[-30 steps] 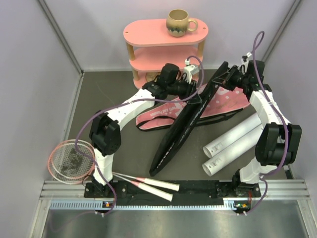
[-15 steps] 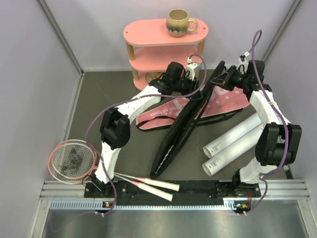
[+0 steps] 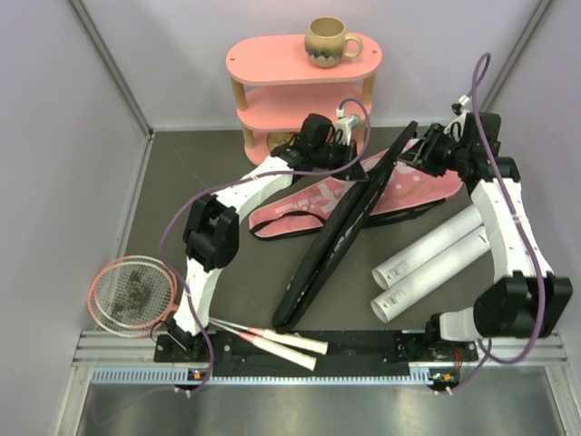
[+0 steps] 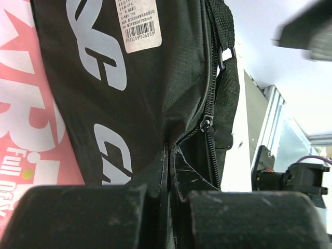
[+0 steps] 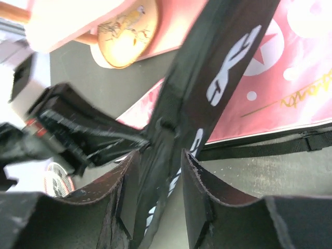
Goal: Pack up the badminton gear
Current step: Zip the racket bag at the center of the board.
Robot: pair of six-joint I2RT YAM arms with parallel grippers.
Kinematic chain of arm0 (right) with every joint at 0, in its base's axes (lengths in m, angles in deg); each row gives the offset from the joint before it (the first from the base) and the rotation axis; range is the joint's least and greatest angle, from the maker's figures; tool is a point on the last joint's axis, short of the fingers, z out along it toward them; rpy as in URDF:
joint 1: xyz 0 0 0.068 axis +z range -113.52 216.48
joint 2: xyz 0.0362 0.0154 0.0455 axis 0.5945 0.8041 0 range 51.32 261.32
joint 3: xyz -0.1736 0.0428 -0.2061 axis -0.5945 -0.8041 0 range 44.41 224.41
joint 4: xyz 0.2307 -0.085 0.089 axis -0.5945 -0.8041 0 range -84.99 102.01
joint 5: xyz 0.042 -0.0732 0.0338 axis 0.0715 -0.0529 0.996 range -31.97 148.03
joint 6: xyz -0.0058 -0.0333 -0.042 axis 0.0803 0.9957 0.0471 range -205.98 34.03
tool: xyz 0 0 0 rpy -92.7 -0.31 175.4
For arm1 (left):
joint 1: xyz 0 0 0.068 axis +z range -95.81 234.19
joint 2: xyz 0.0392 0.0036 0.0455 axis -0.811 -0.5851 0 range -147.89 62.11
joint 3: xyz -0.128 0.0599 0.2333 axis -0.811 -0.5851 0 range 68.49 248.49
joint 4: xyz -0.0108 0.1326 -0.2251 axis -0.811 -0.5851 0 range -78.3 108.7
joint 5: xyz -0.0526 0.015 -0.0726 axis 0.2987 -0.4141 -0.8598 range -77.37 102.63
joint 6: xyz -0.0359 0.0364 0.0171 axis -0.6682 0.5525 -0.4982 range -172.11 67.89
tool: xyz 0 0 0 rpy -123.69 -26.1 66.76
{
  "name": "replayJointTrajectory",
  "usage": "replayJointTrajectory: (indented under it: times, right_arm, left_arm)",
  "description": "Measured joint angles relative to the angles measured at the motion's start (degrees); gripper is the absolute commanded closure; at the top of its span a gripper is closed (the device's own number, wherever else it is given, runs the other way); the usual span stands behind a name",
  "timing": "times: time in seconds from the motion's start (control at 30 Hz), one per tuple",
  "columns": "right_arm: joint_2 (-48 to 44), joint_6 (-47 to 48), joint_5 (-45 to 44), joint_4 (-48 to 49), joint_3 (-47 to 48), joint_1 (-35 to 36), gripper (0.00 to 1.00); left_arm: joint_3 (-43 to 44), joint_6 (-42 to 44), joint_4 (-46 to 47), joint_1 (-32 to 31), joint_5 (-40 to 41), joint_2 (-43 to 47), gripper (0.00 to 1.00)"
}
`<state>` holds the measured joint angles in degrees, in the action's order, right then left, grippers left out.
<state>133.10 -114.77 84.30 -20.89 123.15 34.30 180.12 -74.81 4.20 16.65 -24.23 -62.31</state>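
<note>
Left gripper [image 4: 167, 158] is squeezed tight. Its tips meet right at the zip [image 4: 209, 98] on the black bag [image 4: 129, 104], and it is hard to tell if any cloth is caught between them. The right gripper [image 5: 160, 155] has its fingers apart, with nothing between them.

Only the left wrist view shows the white sticker with a bar code [image 4: 137, 23] on the bag. Only the top view shows the whole scene. There the black bag lies slanted across the pink bag [image 3: 295, 211]. Two white tubes [image 3: 436, 245] lie side by side on the right. Two rackets [image 3: 132, 292] lie at the near left, with their white handles pointing right.

Both bags hide what is inside. A mug [image 3: 325, 41] stands on top of the pink shelf [image 3: 272, 64] at the back.

The table [image 3: 172, 182] is dark grey. The walls [image 3: 54, 136] are pale purple, and a metal rail [image 3: 545, 343] runs along the near edge.
</note>
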Motion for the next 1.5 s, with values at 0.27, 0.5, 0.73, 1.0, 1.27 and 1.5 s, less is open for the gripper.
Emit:
replayJointTrajectory:
  times: [0.27,0.5,0.73,1.0,1.27,1.5]
  right_arm:
    - [-11.67,-4.33,1.79,5.6,-5.38,6.34,0.86]
    - [-7.06,-10.51,5.42,13.33,-18.14,7.02,0.76]
    - [-6.71,-4.94,5.2,14.64,-18.62,7.06,0.65]
    - [-6.34,0.17,3.54,12.28,-15.96,7.28,0.67]
    - [-4.52,2.6,2.69,11.96,-12.66,8.15,0.67]
    - [-3.48,5.27,0.31,11.17,-12.63,10.05,0.66]
  left_arm:
    - [-0.74,-5.7,1.55,0.11,-0.7,0.0,1.0]
    - [-1.99,-7.98,3.06,0.26,-0.96,0.0,1.0]
    - [-3.02,-9.51,4.81,0.31,-2.23,0.0,1.0]
    - [-3.04,-9.55,4.83,0.31,-2.6,0.0,1.0]
    - [-3.04,-9.62,4.85,0.31,-2.82,0.0,1.0]
    - [-3.04,-9.6,4.85,0.31,-3.04,0.0,1.0]
